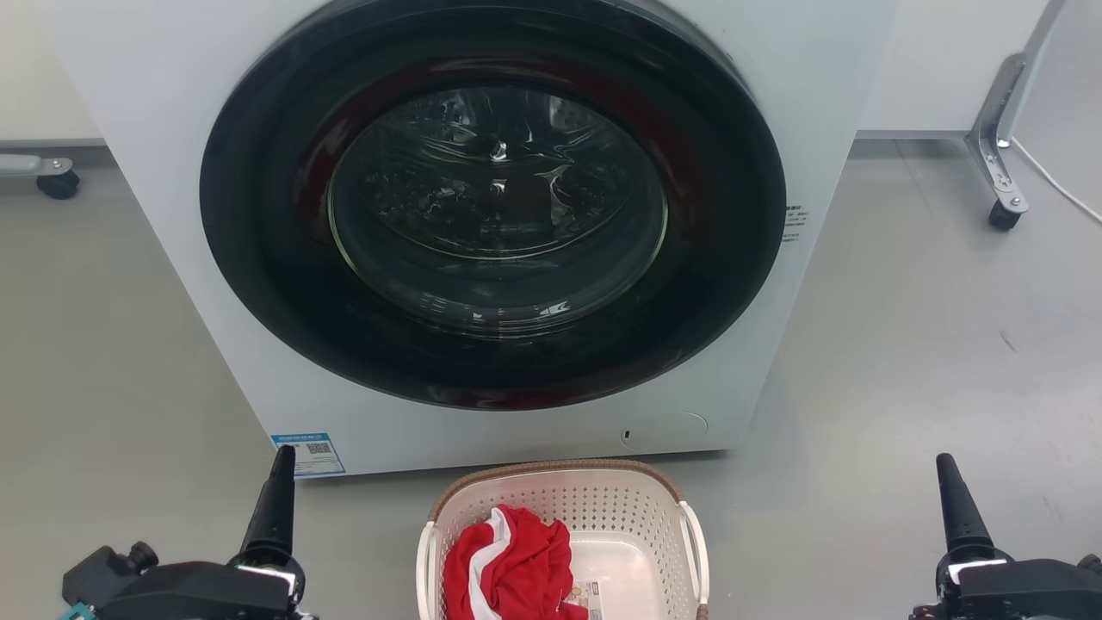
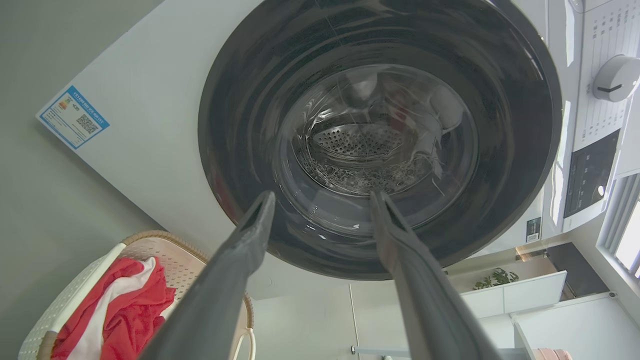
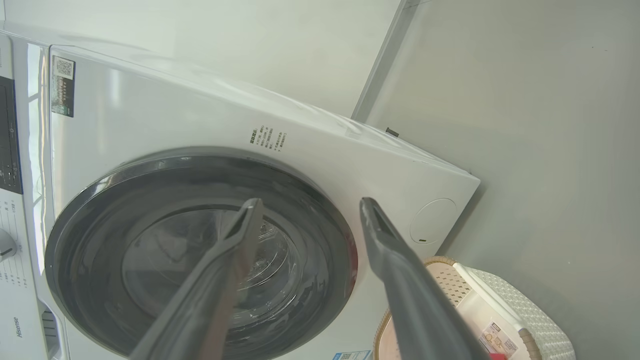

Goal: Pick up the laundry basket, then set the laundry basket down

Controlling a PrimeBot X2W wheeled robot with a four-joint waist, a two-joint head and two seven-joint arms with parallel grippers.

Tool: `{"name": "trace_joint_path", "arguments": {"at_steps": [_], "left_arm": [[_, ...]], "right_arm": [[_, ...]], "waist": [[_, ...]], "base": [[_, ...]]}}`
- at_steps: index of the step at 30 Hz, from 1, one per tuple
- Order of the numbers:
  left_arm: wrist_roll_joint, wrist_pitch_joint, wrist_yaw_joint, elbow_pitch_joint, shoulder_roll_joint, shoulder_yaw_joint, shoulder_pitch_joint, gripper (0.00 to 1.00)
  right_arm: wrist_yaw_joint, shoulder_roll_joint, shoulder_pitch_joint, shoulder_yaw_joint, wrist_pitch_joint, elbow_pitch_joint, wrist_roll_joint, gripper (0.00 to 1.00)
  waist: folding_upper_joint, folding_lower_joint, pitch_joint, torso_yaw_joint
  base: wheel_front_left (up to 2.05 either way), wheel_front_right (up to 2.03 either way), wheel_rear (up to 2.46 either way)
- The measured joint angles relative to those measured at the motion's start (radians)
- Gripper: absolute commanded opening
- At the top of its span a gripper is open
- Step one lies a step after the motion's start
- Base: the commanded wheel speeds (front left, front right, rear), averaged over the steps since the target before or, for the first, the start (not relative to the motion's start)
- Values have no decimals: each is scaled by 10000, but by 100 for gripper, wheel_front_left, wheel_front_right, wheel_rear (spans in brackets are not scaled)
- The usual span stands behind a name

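- Left gripper (image 2: 322,196): fingers spread wide apart, nothing between them. It sits at the lower left of the head view, fingers pointing at the washing machine (image 1: 172,215).
- Right gripper (image 3: 311,201): fingers spread just as wide, nothing held. It sits at the lower right of the head view, well apart from the left gripper.
- Laundry basket (image 1: 603,508): stands upright on the floor (image 1: 930,344), between the two grippers and touching neither. Its far rim lies just in front of the foot of the washing machine; whether the two touch cannot be told.
- Basket contents: a crumpled red and white garment (image 1: 512,560) lies against the left side. A label (image 1: 590,596) shows on the bare base beside it.
- Washing machine: white front-loader with a round dark door (image 1: 491,207), closed, the drum visible through the glass. A blue sticker (image 1: 310,454) sits at the lower left corner of the front panel.
- Floor: smooth, grey, matte.
- Room: a pale wall runs behind the machine. A metal leg on a black castor (image 1: 1003,215) stands at the far right, with a white cable (image 1: 1059,185) lying beside it. Another castor (image 1: 58,183) stands at the far left.
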Motion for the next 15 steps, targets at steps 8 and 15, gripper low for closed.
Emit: {"name": "trace_joint_path", "arguments": {"at_steps": [8, 15], "left_arm": [[1515, -259, 376, -405, 253, -380, -30, 100], [2801, -493, 621, -721, 493, -792, -43, 100]], "right_arm": [[-339, -336, -12, 522, -282, -313, -1653, 100], [-596, -656, -16, 1003, -523, -579, -3122, 100]], "waist": [[0, 0, -32, 17], [0, 0, -40, 24]], "base": [[0, 0, 0], [0, 0, 0]]}}
